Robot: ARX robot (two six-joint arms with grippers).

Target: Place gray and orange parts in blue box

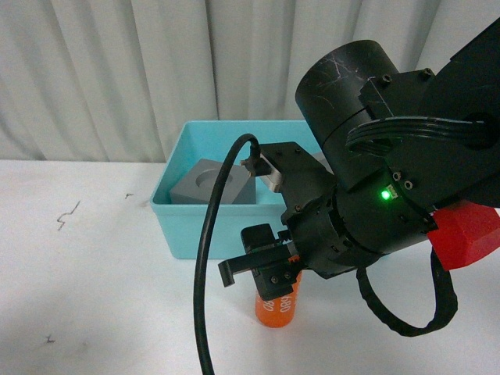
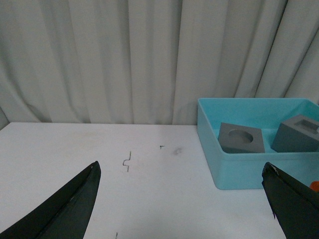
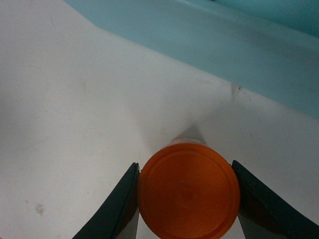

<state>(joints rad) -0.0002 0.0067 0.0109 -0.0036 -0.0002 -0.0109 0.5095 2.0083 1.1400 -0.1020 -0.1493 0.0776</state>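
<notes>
Your right gripper [image 3: 187, 199] pinches the orange cylinder [image 1: 276, 308], both fingers against its sides; it stands upright on the white table [image 1: 94, 297], just in front of the blue box [image 1: 176, 226]. Both gray cubes, round-recess cube [image 2: 241, 138] and square-recess cube [image 2: 298, 134], sit inside the box side by side. Your left gripper [image 2: 182, 199] hangs spread wide, holding nothing, over bare table.
</notes>
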